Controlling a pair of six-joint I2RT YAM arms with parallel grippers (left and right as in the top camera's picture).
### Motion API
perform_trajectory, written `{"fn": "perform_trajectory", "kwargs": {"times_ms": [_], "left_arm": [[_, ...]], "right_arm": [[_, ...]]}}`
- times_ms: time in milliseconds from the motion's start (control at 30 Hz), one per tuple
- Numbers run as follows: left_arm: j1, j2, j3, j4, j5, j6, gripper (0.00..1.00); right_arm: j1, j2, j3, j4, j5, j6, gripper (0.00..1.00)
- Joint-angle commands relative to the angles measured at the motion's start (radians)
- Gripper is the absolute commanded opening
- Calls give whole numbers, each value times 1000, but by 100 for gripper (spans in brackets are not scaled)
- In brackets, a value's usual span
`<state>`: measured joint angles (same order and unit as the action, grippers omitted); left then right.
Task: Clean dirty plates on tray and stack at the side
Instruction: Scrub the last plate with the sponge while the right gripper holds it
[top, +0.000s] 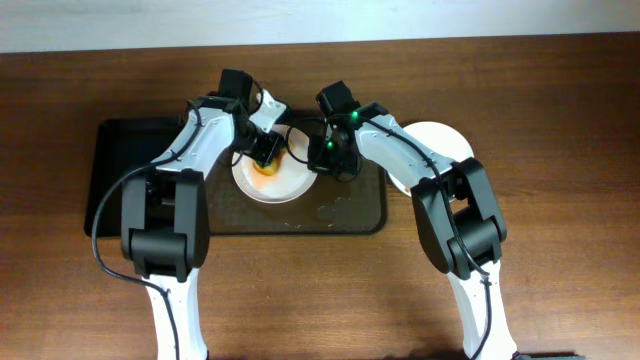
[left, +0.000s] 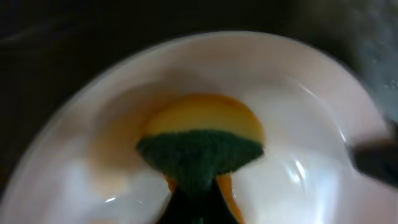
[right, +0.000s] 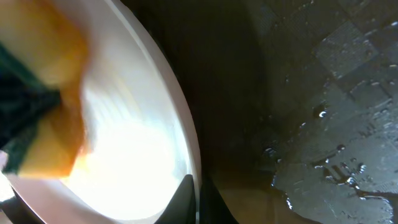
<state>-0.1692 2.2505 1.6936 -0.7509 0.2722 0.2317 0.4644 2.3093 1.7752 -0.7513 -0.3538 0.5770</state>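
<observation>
A white plate (top: 285, 185) sits on the dark tray (top: 350, 215) with an orange smear in its middle. My left gripper (top: 266, 152) is shut on a yellow sponge with a green scouring face (left: 200, 152) and presses it onto the plate (left: 298, 124). My right gripper (top: 322, 158) is shut on the plate's right rim (right: 186, 143); one finger lies inside the rim and one outside. The sponge also shows at the left of the right wrist view (right: 43, 124). Another white plate (top: 440, 140) lies on the table right of the tray, partly hidden by my right arm.
The tray floor is wet, with water drops by the plate (right: 329, 124). The black area at the left is the left end of the same tray. Brown wooden table (top: 560, 230) surrounds everything.
</observation>
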Motion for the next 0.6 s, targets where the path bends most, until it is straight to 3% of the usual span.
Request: {"fn": "perform_trajectory", "kwargs": {"times_ms": [0, 167, 267, 333, 467, 567], "left_arm": [[11, 29, -11, -80, -555, -537, 0], [5, 29, -11, -220, -527, -501, 0], [4, 29, -6, -273, -256, -229, 0], [4, 29, -6, -312, -5, 25, 0], [4, 29, -6, -338, 127, 311, 0], [4, 29, -6, -345, 239, 460, 0]], "right_arm": [[5, 5, -14, -7, 6, -5, 4], [5, 5, -14, -7, 6, -5, 4], [5, 5, -14, -7, 5, -5, 4], [3, 5, -14, -4, -6, -5, 4], [-11, 5, -14, -4, -21, -5, 4], [-13, 5, -14, -4, -21, -5, 4]]}}
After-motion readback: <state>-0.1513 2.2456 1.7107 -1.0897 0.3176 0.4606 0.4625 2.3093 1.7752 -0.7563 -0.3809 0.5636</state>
